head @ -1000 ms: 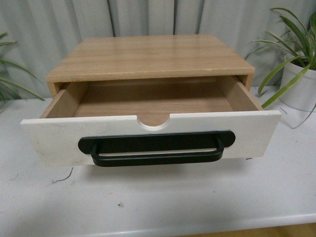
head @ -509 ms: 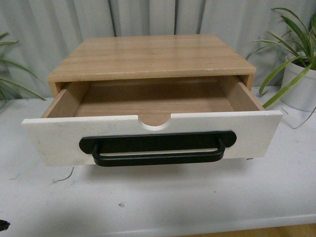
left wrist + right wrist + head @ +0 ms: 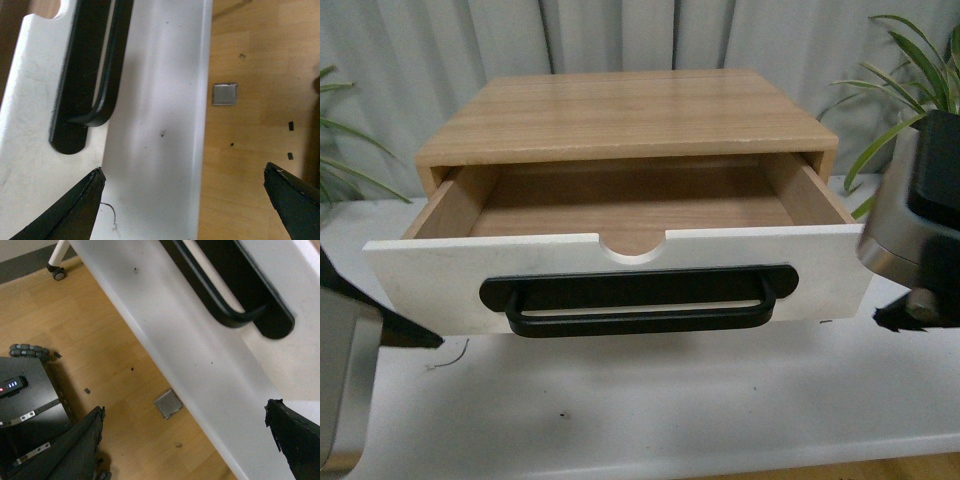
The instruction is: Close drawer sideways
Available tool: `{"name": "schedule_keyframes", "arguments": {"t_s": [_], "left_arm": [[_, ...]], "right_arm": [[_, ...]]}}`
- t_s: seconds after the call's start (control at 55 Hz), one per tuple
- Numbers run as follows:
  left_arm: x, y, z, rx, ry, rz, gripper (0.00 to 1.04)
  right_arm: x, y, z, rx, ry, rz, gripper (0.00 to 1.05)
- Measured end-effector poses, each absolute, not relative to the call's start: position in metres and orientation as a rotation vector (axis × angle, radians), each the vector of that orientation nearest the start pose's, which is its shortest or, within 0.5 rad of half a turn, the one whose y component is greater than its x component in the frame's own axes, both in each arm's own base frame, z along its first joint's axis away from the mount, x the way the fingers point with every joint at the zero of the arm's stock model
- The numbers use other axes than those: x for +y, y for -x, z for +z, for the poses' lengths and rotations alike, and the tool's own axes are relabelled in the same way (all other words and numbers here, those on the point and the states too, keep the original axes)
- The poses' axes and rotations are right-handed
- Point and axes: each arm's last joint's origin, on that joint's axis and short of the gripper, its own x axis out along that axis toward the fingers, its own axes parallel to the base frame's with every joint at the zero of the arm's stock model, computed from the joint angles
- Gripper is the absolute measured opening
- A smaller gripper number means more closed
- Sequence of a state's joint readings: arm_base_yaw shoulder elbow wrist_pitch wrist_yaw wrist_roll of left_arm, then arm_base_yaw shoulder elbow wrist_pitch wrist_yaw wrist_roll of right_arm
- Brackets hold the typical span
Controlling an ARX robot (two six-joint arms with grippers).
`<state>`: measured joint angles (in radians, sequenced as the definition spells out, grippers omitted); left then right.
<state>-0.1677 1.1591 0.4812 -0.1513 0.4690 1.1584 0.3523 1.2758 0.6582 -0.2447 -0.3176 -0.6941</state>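
- Front view: the drawer (image 3: pixel 620 275) stood pulled well out of its wooden cabinet (image 3: pixel 620 115) on the white worktop (image 3: pixel 670 400).
- Left wrist view: the left pincer (image 3: pixel 183 172) gaped wide and empty, near the left end of the black handle (image 3: pixel 85 85).
- Right wrist view: the right pincer (image 3: pixel 185 410) was likewise spread and empty, by the front's right end.
- This looked like the approach step. The next move likely called for meeting the white front and pushing it squarely toward the far side.

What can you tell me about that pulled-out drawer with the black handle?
The wide, shallow drawer has a white front panel with a half-round notch in its top edge, a long black bar handle and light wood sides. It looks empty, pulled well out of its light wooden case, above the white table.
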Motion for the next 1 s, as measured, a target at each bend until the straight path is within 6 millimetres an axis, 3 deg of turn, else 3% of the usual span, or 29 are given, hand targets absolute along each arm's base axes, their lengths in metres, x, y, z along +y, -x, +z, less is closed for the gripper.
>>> {"name": "schedule_keyframes", "arguments": {"t_s": [0.309, 0.8, 1.0], "left_arm": [[-0.043, -0.238, 0.168, 0.398, -0.949, -0.898, 0.98], [-0.043, -0.277, 0.159, 0.403, -0.966, -0.806, 0.98], [-0.049, -0.309, 0.162, 0.38, -0.994, -0.728, 0.98]], "right_arm": [[0.109, -0.266, 0.19, 0.628, 0.676, 0.899, 0.98], [0.12, -0.298, 0.19, 0.6, 0.693, 0.884, 0.98], [0.122, -0.318, 0.181, 0.611, 0.694, 0.86, 0.98]]}}
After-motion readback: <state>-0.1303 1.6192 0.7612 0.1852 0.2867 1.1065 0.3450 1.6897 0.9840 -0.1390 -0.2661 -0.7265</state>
